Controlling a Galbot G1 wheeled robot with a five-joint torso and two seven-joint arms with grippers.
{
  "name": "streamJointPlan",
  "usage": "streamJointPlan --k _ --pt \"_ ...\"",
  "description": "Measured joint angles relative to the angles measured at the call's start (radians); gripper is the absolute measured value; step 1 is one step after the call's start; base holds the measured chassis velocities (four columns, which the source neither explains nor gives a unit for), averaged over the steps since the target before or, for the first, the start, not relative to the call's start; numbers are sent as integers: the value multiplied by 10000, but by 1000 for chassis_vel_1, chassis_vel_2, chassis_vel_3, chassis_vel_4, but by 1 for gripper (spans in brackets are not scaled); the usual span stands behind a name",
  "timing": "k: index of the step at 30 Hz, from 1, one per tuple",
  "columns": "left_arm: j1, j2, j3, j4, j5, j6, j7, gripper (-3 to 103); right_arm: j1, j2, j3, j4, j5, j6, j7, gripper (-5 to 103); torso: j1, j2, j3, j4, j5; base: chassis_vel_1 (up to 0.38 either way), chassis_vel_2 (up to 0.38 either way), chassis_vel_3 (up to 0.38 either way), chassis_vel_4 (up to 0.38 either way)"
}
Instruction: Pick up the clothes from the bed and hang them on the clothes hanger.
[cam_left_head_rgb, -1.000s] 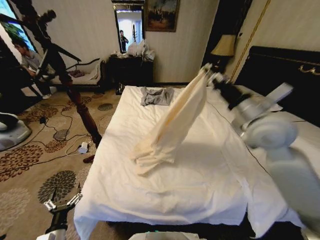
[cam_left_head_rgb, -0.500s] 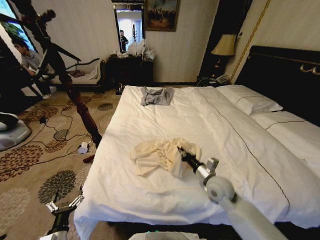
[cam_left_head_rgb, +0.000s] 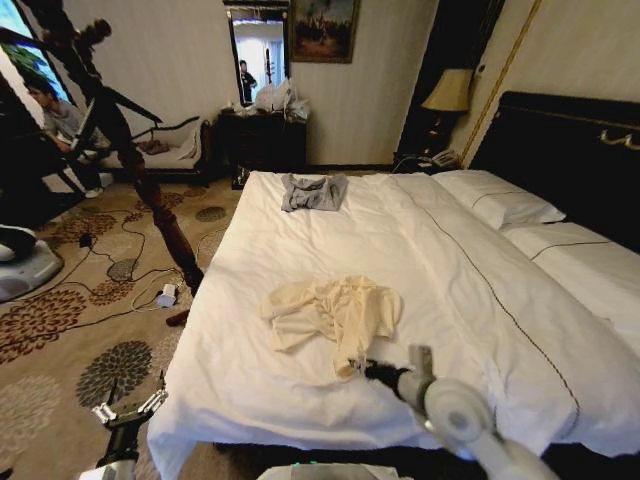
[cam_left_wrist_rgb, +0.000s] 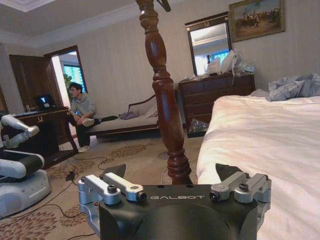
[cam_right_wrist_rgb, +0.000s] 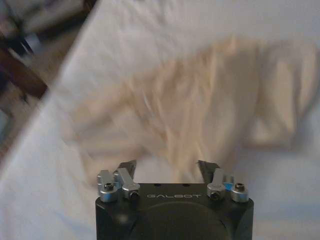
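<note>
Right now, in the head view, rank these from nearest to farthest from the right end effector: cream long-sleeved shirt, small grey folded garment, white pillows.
1. Cream long-sleeved shirt: crumpled mid-bed, just beyond the right end effector.
2. White pillows: by the black headboard, on the right.
3. Small grey folded garment: at the bed's far edge.
Two and three are too close to call.

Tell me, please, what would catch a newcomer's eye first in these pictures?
Most striking is the cream shirt, crumpled in a heap on the white bed near its foot edge. The right gripper hovers just beside the shirt's near edge, jaws open. The left gripper hangs low over the patterned carpet beside the bed.
</note>
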Motion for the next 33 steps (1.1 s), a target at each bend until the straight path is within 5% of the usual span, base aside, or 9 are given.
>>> streamJointPlan --k 3,8,20,33 --pt "-9 19 38 -16 29 1 -5 100 231 -192 1066 419 1219 21 66 86 0 0 0 -2 0 0 0 0 0" --pt "-26 27 94 -98 108 56 -8 100 280 -31 1299 62 1213 594 71 99 0 0 0 -2 -2 0 0 0 0" --pt "137 107 -33 -251 116 91 -19 100 -66 1696 -126 -1717 5 1705 616 100 1 -2 1 -3 1 0 0 0 0" --pt "196 97 10 -112 67 -85 -40 100 -93 2852 -647 -2546 -747 1948 26 95 1 -1 1 -2 0 0 0 0 0"
